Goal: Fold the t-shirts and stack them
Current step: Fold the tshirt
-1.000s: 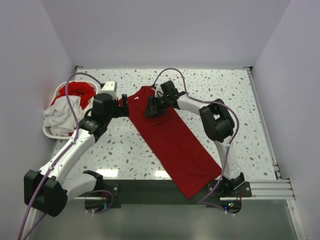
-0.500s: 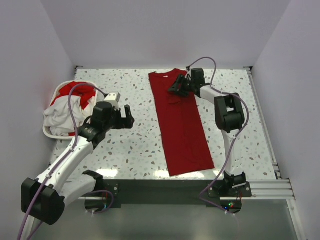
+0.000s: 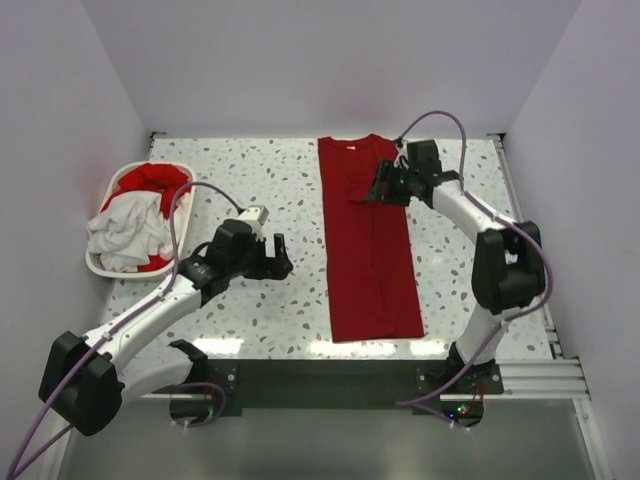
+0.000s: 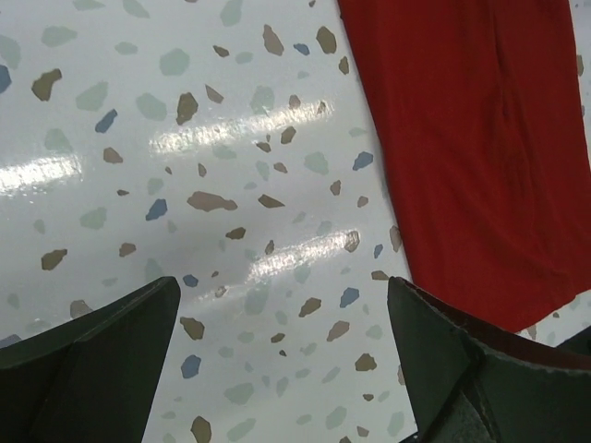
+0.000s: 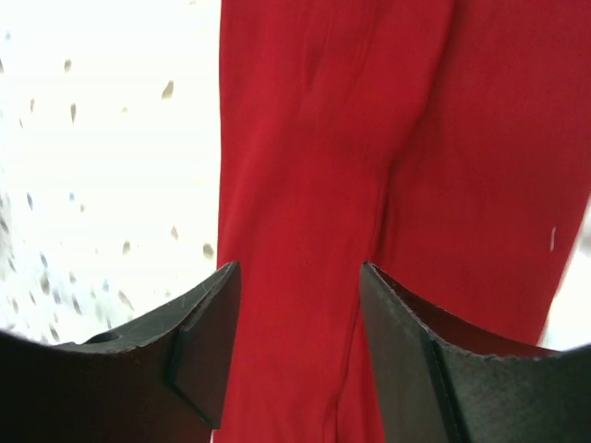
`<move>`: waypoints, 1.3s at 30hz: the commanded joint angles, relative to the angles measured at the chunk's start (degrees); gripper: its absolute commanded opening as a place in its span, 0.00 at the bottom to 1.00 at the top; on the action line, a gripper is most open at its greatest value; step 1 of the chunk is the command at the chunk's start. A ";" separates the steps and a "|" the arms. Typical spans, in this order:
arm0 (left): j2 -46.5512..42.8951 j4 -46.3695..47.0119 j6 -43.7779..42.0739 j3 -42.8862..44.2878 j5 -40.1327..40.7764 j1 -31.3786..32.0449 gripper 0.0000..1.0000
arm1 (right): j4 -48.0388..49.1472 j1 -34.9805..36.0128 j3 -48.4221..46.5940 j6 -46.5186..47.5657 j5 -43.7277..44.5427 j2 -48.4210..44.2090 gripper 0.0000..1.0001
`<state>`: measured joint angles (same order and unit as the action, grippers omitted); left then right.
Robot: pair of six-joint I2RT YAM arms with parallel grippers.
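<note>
Laying-out judged done: deep-red cloth t-shirt [image 3: 370, 270] flat; right gripper [image 3: 374, 192] part-open over it, nothing held; left gripper [image 3: 280, 263] wide, empty; nxt: hem to be gripped & folded.

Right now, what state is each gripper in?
Left gripper: open, empty, over the table.
Right gripper: open above the red t-shirt, gripping nothing.
</note>
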<state>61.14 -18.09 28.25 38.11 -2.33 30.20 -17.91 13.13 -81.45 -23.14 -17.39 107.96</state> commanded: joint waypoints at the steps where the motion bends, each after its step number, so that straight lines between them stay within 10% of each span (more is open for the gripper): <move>1: 0.55 3.67 4.09 -1.19 0.57 2.32 1.00 | -8.18 2.77 11.26 5.90 3.49 -9.33 0.57; 11: 1.62 3.67 7.08 -2.51 2.15 6.80 0.99 | -3.98 23.06 32.40 -4.36 6.48 -23.23 0.47; 23: -1.55 -2.03 9.72 -2.07 5.49 7.07 0.98 | 4.02 40.04 29.34 -16.24 4.64 -9.02 0.44; 31: -7.26 -3.62 9.37 -2.86 6.19 7.25 0.96 | -0.26 41.54 15.19 -14.40 8.14 -2.58 0.48; 39: -8.32 -7.66 11.12 -3.83 3.39 8.47 0.90 | -14.76 41.54 24.90 -16.75 20.01 -20.49 0.58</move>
<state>52.97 -23.70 37.87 35.09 3.07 37.63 -24.40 54.57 -60.99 -37.74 -4.12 96.57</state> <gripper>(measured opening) 0.911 0.569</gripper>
